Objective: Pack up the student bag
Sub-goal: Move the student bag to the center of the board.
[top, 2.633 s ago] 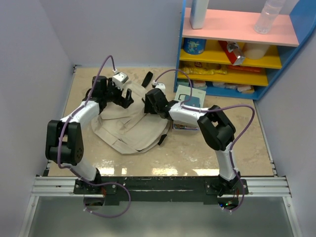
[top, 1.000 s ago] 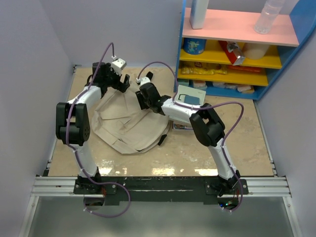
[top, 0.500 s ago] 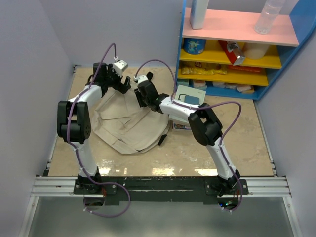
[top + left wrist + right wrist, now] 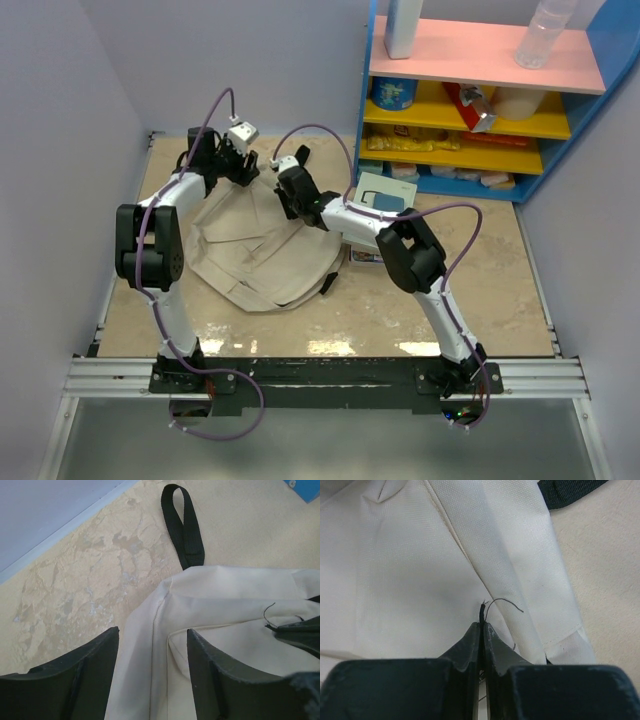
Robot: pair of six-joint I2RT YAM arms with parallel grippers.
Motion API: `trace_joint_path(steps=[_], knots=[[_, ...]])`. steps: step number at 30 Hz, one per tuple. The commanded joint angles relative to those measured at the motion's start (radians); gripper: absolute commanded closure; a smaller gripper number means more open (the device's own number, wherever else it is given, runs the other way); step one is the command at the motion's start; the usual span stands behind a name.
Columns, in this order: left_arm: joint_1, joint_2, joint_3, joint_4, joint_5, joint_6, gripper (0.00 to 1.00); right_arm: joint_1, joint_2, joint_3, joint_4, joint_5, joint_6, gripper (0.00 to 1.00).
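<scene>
The right gripper (image 4: 481,630) is pinched tight on a thin black tab (image 4: 481,612) standing up from the pale cloth of the student bag (image 4: 420,570). A loose thread curls off just past the fingertips. Beige fabric fills the wrist view ahead of the closed fingers and to both sides, with a seam running diagonally away from them. Bare table (image 4: 610,580) shows beyond the bag's edge on the right.

The left gripper (image 4: 152,645) stands with its jaws well apart, straddling a rounded corner of the bag. Whether its fingers (image 4: 85,670) touch the cloth cannot be told. Straight ahead of it a black strap loop (image 4: 182,525) lies flat on the mottled tan tabletop, meeting the bag's edge.

Seen from overhead, the two grippers sit close together at the bag's far end. The bag is spread flat behind them toward the arms' bases. A coloured shelf (image 4: 470,110) stands off to the right of the right gripper.
</scene>
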Motion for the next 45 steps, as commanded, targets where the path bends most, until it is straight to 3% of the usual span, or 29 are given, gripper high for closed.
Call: trace_joint_path(steps=[1,3,11,17,19,21,22,24,26,27,33,41,45], knots=[[0.011,0.013,-0.038,0.028,-0.004,0.029,0.54,0.0,-0.076,-0.035,0.03,-0.004,0.014,0.95],[0.015,0.011,-0.078,0.034,-0.024,0.032,0.61,0.001,-0.103,-0.066,0.047,-0.002,0.014,0.98],[0.073,-0.035,-0.221,0.057,0.007,0.017,0.62,0.001,-0.143,-0.104,0.082,-0.03,0.047,1.0],[0.095,-0.108,-0.343,0.011,0.061,0.018,0.68,0.036,-0.139,-0.104,0.092,-0.067,0.058,1.0],[0.104,-0.145,-0.388,-0.027,0.074,0.02,0.65,0.062,-0.134,-0.106,0.087,-0.059,0.04,1.0],[0.11,-0.205,-0.428,-0.065,0.078,0.025,0.49,0.076,-0.131,-0.113,0.087,-0.053,0.037,1.0],[0.121,-0.238,-0.429,-0.085,0.075,0.029,0.45,0.084,-0.136,-0.118,0.09,-0.055,0.035,1.0],[0.141,-0.271,-0.408,-0.143,0.084,0.022,0.33,0.089,-0.146,-0.138,0.101,-0.061,0.035,1.0],[0.172,-0.309,-0.35,-0.185,0.1,0.018,0.27,0.093,-0.157,-0.152,0.111,-0.068,0.04,1.0],[0.181,-0.317,-0.321,-0.243,0.111,0.028,0.18,0.093,-0.171,-0.165,0.112,-0.071,0.04,1.0],[0.183,-0.3,-0.138,-0.381,0.323,0.161,0.02,0.096,-0.218,-0.227,0.158,-0.081,0.054,1.0],[0.06,-0.036,0.084,-0.489,0.425,0.501,0.03,0.098,-0.258,-0.293,0.21,-0.079,0.072,1.0],[0.063,0.106,0.254,-0.825,0.476,0.887,0.05,0.098,-0.264,-0.3,0.224,-0.097,0.07,1.0]])
